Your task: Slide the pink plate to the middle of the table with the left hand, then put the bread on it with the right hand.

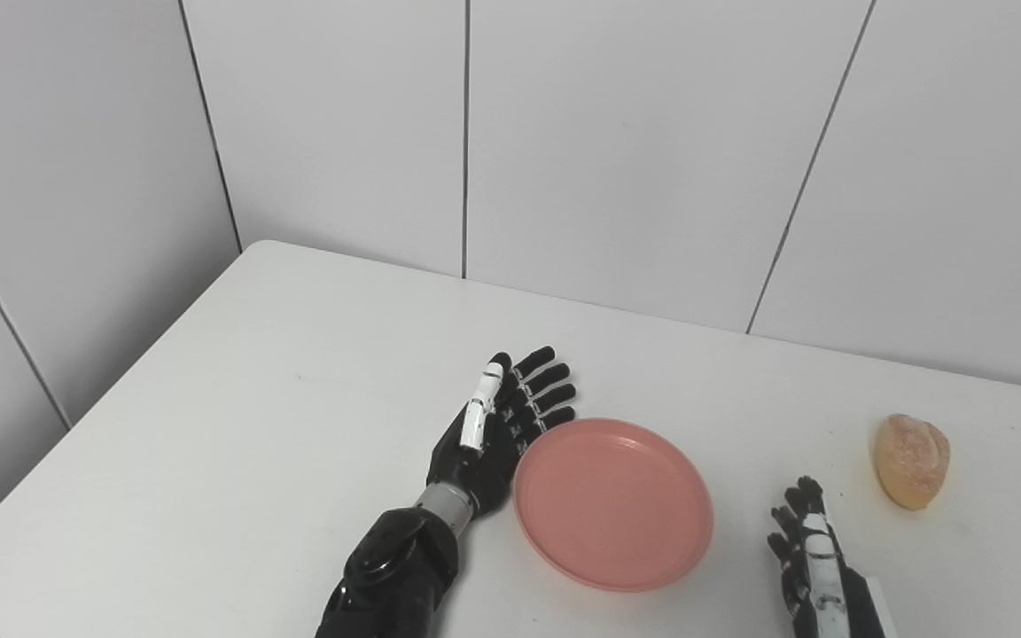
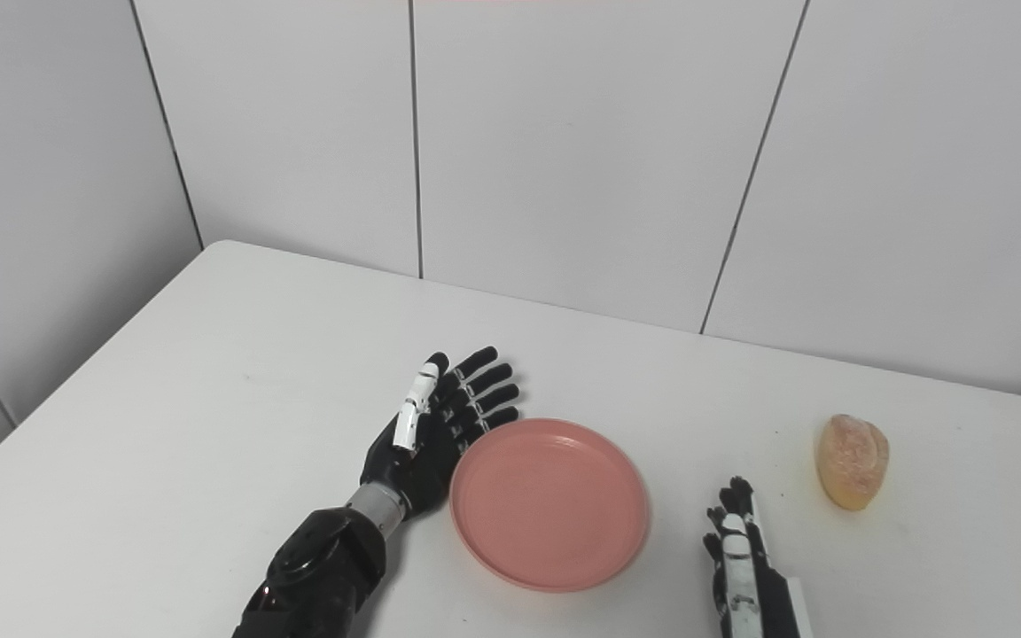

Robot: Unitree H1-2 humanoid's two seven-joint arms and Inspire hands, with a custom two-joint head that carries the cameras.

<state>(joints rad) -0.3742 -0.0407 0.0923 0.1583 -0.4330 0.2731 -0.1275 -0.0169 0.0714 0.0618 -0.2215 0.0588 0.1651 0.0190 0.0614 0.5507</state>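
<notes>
I am holding the black left hand (image 1: 497, 430) flat and spread, empty, its palm edge touching the round pink plastic plate (image 1: 613, 503) near mid-table. My right hand (image 1: 810, 554) is resting empty, fingers extended, near the golden bread roll (image 1: 910, 461) lying on the white table (image 1: 236, 443).

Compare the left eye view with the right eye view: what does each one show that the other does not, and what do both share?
Only the left eye view shows the wall seam low at the picture's left edge running its full length, and the bread sits nearer the right edge. Only the right eye view shows more bare table right of the bread and an extra wall seam in the right corner. Both share the pink plate lying empty, the left hand open beside its left rim, the right hand low between plate and bread, touching neither.
</notes>
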